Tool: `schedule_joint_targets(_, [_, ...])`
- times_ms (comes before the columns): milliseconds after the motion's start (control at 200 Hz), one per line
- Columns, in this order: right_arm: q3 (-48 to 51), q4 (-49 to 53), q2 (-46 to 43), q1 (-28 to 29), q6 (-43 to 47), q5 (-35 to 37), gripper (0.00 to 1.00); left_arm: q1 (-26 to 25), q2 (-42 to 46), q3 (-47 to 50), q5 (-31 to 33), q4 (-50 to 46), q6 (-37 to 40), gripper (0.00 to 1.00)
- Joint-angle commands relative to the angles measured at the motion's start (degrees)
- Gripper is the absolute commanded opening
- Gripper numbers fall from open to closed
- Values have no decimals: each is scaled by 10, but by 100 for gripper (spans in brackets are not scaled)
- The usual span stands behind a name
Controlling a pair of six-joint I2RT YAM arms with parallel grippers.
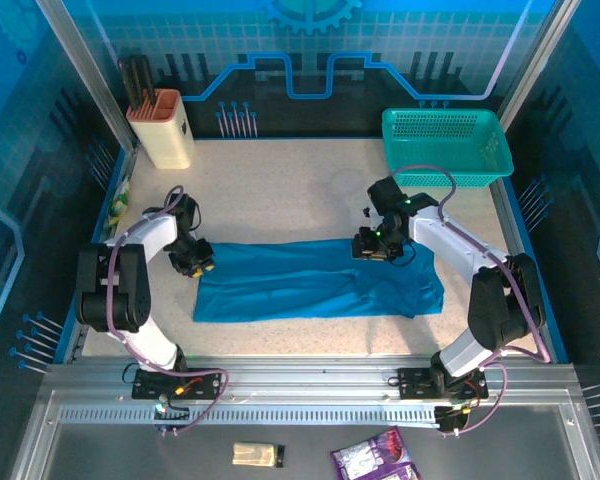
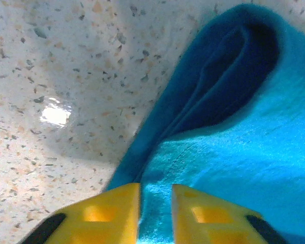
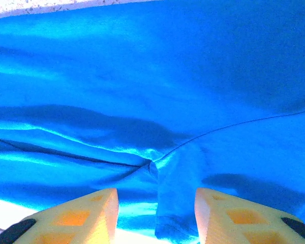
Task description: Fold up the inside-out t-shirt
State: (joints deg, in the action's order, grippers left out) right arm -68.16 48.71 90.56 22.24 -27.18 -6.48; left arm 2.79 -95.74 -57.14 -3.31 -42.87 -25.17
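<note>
I saw the left jaws closing at the t-shirt (image 2: 234,152) edge, the right jaws parted over it, and dark handles (image 1: 137,78) in the beige holder (image 1: 170,135).

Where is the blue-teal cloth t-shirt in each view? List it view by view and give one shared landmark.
Top external: the blue-teal cloth t-shirt lies as a long band mid-table, between the arms.
Left wrist: t-shirt on the right, folded edge rising from the yellow left tool.
Right wrist: t-shirt spread above the yellow right tool.
Shared landmark: the speckled tabletop, at left in left wrist, a thin top-left strip in right wrist.
</note>
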Motion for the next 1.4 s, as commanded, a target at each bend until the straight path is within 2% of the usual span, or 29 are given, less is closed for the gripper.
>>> schedule_joint_targets(0, [-22, 23, -2, 7, -9, -4, 45, 3, 8, 8, -16, 10, 3, 13])
schedule_joint_targets(165, [-28, 32, -7, 6, -7, 4, 45, 4, 25, 18, -19, 10, 1, 0])
schedule_joint_targets(280, [-28, 32, -6, 7, -6, 3, 45, 4, 53, 33, -7, 8, -9, 0])
schedule_joint_targets(445, [-27, 31, -5, 7, -3, 2, 45, 4, 141, 74, 20, -1, -53, 0])
schedule_joint_targets(650, [-26, 25, 10, 5, 2, 2, 44, 14, 229, 156, -8, 25, -122, 0])
schedule_joint_targets(745, [-23, 12, 25, 5, 5, -10, 44, 25, 237, 184, -11, 43, -132, 0])
schedule_joint_targets(901, [-18, -25, 60, 6, 12, -65, 44, 50, 186, 178, -27, 60, -114, 0])
schedule_joint_targets(1041, [1, -50, 100, -1, 11, -90, 45, 63, 178, 150, -20, 59, -99, 11])
schedule_joint_targets(1141, [23, -64, 126, -10, 2, -80, 47, 64, 177, 118, -18, 44, -85, 18])
schedule_joint_targets(1281, [17, -57, 153, -21, -10, -54, 52, 62, 183, 85, -28, 28, -72, 21])
schedule_joint_targets(1396, [13, -47, 106, -21, -12, -42, 57, 38, 198, 65, -25, 18, -68, 22])
